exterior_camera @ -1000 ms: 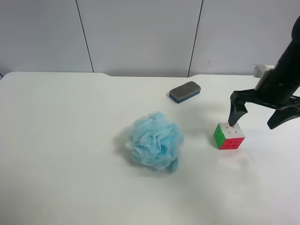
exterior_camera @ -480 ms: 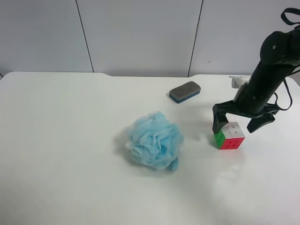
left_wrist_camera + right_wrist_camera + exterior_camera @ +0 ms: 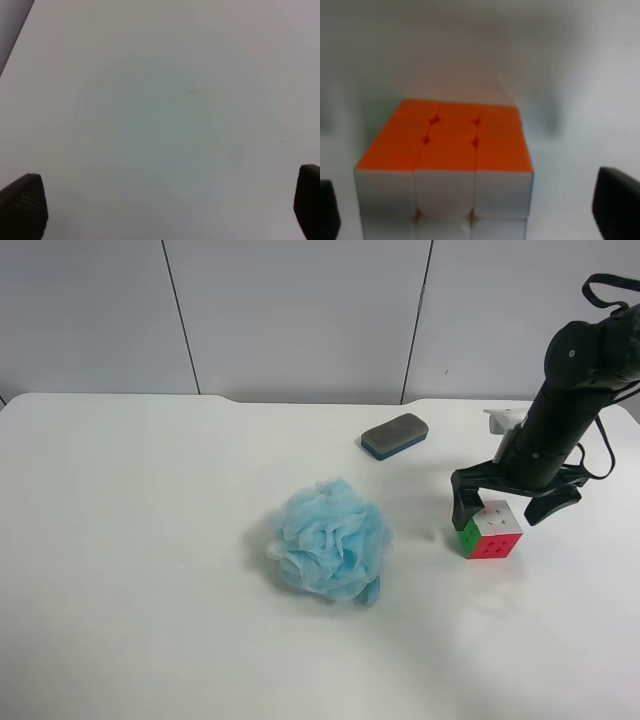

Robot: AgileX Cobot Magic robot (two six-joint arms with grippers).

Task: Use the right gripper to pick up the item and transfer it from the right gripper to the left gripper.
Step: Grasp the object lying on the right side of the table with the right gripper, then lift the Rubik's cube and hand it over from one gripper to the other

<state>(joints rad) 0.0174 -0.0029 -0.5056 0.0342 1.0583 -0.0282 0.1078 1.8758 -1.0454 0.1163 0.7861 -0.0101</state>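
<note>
1. Background: grey wall panels (image 3: 300, 310) behind a white counter (image 3: 150, 540), seen from the exterior high view.
2. The item (image 3: 490, 532), a small puzzle cube, rests on the counter at about 3 o'clock from a fluffy light-blue bath sponge (image 3: 330, 540). Its white face is up, with green and red faces toward the camera. The right wrist view shows an orange face.
3. A grey-and-blue eraser (image 3: 394, 435) lies at about 10 o'clock from the cube, well apart from it.
4. The right gripper (image 3: 498, 515) is lowered over the cube, jaws spread wide. One finger is just beside the green face and the other stands clear on the opposite side. The cube sits between them, not clamped.
5. The left gripper (image 3: 165, 202), seen only in its wrist view, is spread wide above bare counter and holds nothing.
</note>
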